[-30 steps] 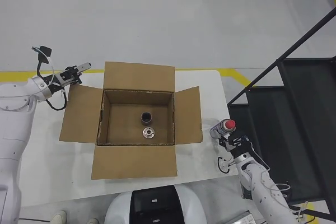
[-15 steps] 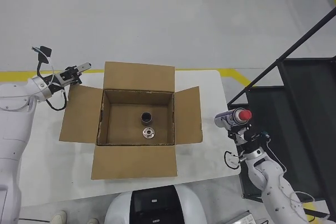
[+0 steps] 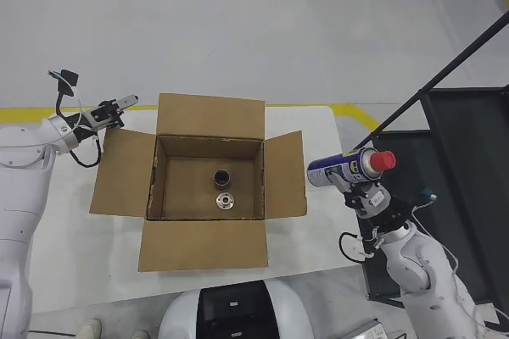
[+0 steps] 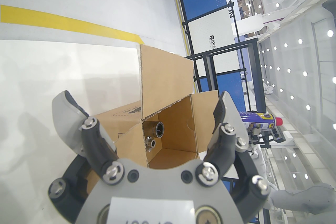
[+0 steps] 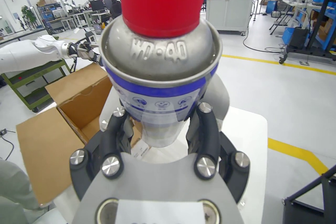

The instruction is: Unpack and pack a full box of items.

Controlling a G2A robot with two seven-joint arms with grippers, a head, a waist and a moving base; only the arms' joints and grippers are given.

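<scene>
An open cardboard box (image 3: 284, 174) sits mid-table with its flaps spread. Inside lie a dark cylindrical bearing (image 3: 222, 178) and a flanged metal part (image 3: 224, 201). My right gripper (image 3: 362, 193) is shut on a blue spray can (image 3: 343, 167) with a red cap, held on its side in the air above the table's right edge, just right of the box. In the right wrist view the spray can (image 5: 160, 51) rises from between the fingers (image 5: 207, 114). My left gripper (image 3: 123, 103) hangs open and holds nothing beyond the box's far left corner; its wrist view shows the box (image 4: 168, 83) and the bearing (image 4: 157, 128).
The white table (image 3: 322, 127) has bare strips around the box. A black metal rack (image 3: 458, 169) stands close to the table's right side, beside the right arm. Yellow floor tape (image 3: 356, 110) runs behind the table.
The right gripper has lifted the spray can from near the table's right edge and tipped it from upright onto its side, higher up. The left arm has stayed put.
</scene>
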